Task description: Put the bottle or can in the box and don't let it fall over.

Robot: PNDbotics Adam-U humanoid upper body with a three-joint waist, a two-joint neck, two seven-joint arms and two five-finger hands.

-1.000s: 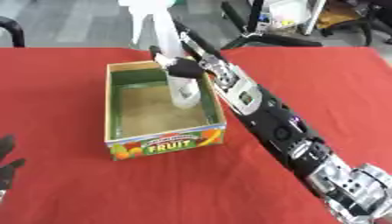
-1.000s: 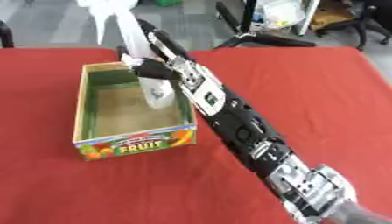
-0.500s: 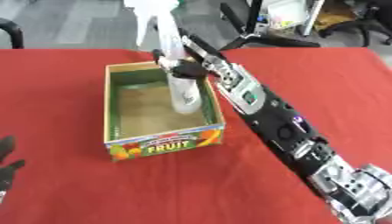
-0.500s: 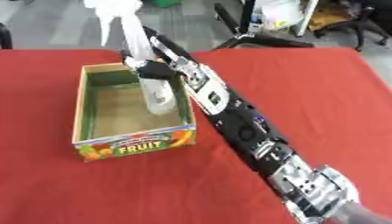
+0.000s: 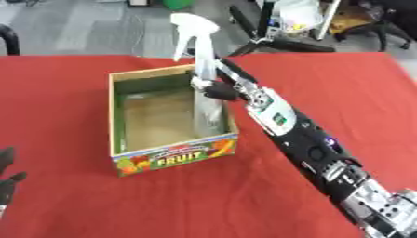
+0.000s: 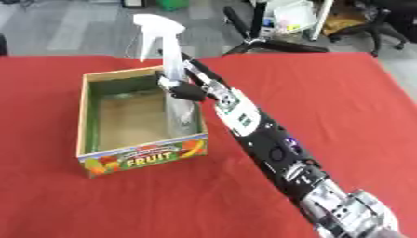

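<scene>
Your right hand point(image 5: 218, 89) reaches in over the box's right wall, its fingers curled round the neck of the spray bottle point(image 5: 204, 74); the bottle stands upright inside the box point(image 5: 175, 155), close against the right wall, its clear body down in the box and its white trigger head well above the rim; whether its base rests on the box floor you cannot tell from here. The box sits open on the red table point(image 5: 73, 200), green inside with a tan floor, the word FRUIT on its near wall; your right arm point(image 5: 313, 148) runs from the lower right corner up to the box. Your left hand point(image 5: 6, 179) shows only as dark fingertips at the lower left edge in the left eye view, well apart from the box; its fingers are open.
</scene>
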